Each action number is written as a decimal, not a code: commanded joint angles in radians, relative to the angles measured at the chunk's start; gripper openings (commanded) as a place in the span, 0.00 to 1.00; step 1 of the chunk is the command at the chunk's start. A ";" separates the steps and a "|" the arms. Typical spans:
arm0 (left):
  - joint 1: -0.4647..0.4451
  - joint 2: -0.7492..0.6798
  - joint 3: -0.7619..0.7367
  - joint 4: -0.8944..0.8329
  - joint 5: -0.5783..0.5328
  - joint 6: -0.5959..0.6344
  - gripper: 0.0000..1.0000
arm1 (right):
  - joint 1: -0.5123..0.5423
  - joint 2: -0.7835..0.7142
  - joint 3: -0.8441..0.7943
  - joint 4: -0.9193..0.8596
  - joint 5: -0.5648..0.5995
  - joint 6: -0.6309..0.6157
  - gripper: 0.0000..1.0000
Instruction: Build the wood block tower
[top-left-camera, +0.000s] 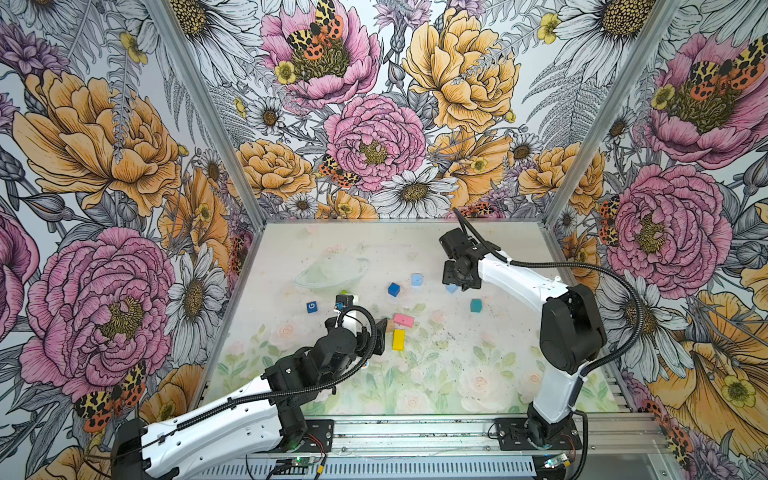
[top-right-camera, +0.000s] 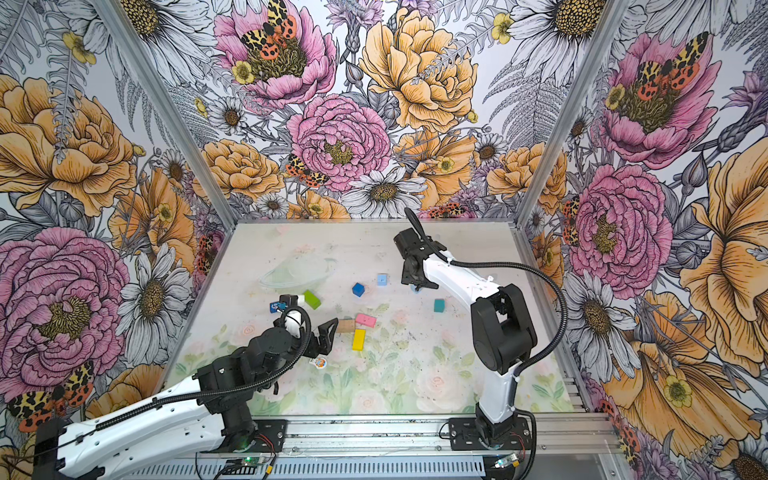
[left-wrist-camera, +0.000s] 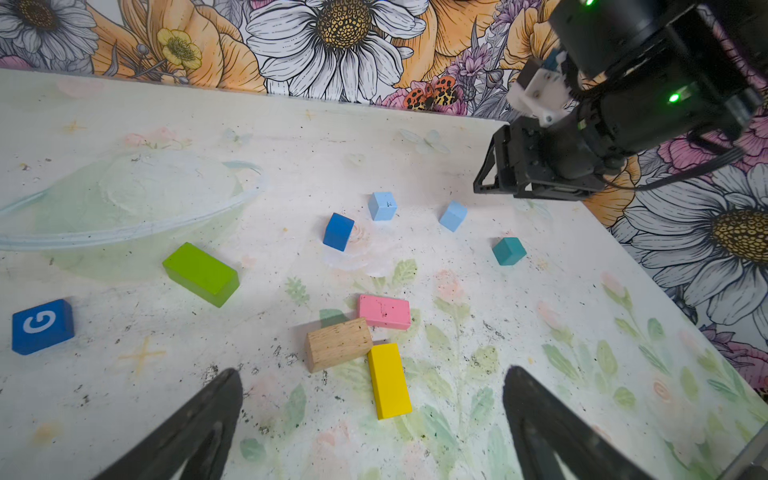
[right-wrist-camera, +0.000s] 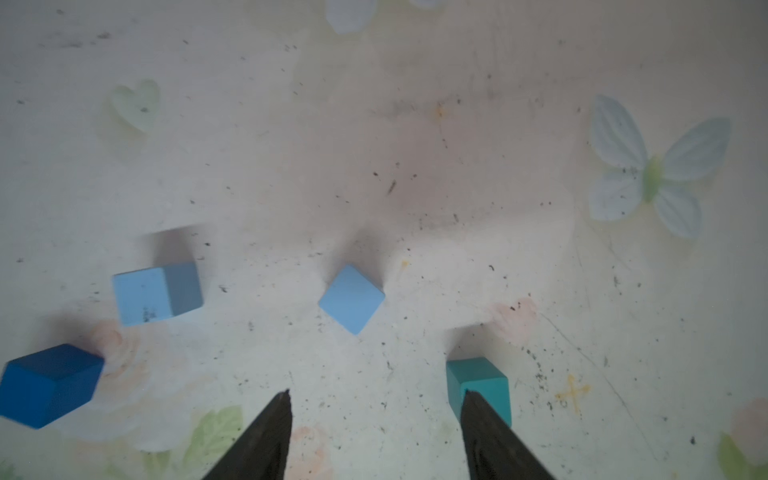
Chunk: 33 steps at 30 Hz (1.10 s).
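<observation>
No tower yet, the wood blocks (left-wrist-camera: 384, 311) all lie loose mid-table, and the right claw (right-wrist-camera: 374, 399) hangs spread and empty above a light blue cube (right-wrist-camera: 351, 298) (left claw (left-wrist-camera: 374, 399) spread wide too), so I'd guess next it drops and pinches that cube.

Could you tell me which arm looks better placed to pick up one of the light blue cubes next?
Right, probably. The right gripper hangs open directly above a light blue cube, which lies apart from its neighbours. The left gripper, also open, hovers nearer the yellow brick.
</observation>
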<state>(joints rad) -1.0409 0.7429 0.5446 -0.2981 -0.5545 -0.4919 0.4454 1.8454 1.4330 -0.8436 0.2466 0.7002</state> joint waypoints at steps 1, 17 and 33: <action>-0.020 0.041 0.032 0.042 -0.043 -0.009 0.99 | -0.012 -0.013 -0.048 0.076 -0.071 0.077 0.68; -0.039 0.168 0.072 0.101 -0.046 0.059 0.99 | -0.043 0.109 0.022 0.130 -0.087 0.159 0.71; -0.013 0.111 0.036 0.093 -0.055 0.097 0.99 | -0.051 0.187 0.062 0.146 -0.112 0.211 0.55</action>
<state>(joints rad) -1.0664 0.8810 0.5926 -0.2272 -0.5846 -0.4149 0.3977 2.0243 1.4822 -0.7128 0.1349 0.8906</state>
